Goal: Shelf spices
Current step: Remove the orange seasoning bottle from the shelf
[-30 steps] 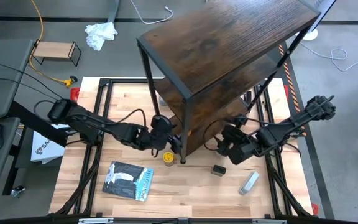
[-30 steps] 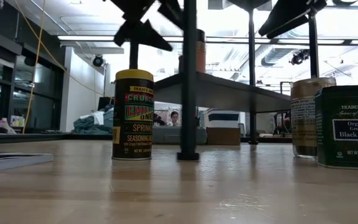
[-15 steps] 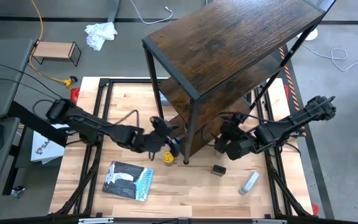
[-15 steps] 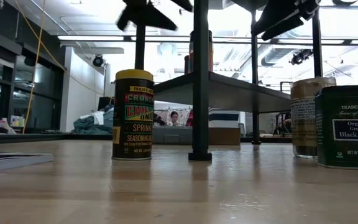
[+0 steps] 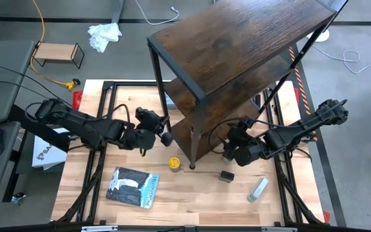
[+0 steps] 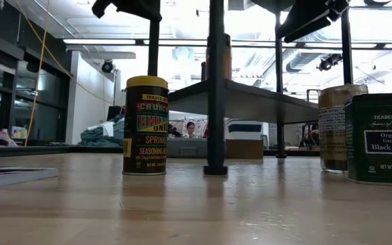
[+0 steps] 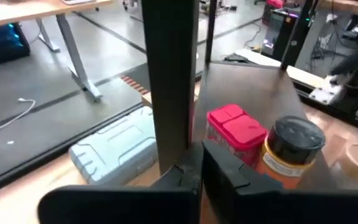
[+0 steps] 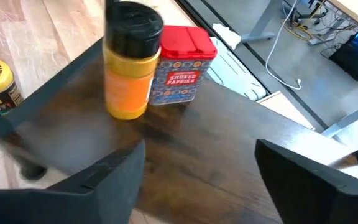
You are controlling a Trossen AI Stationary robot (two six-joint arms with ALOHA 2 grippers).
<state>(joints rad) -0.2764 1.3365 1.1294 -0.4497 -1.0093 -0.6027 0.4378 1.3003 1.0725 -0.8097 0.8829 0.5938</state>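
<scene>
The shelf (image 5: 237, 51) stands on the table's far half. On its lower board (image 8: 185, 137) stand a red spice tin (image 8: 182, 62) and an orange jar with a black lid (image 8: 132, 62). A yellow-lidded jar (image 5: 174, 164) stands on the table by the shelf's front leg (image 6: 215, 102). A black pepper tin (image 5: 227, 175) stands right of it, and a tan jar (image 6: 335, 129) shows beside the tin in the low view. My left gripper (image 5: 166, 137) is shut and empty, left of the shelf. My right gripper (image 8: 197, 168) is open at the lower board's right side.
A flat blue-grey packet (image 5: 133, 187) lies near the front left, and a grey-white tube (image 5: 257, 189) lies at the front right. A small light-wood rack (image 5: 58, 53) stands on the floor beyond the table's far left corner. The shelf's black legs stand between the two arms.
My left gripper has drawn back from the shelf's front leg toward the table's left and far side, rising as it went, and its fingers have shut on nothing. The shelf has shifted slightly toward the right. The yellow-lidded jar has stayed where it was.
</scene>
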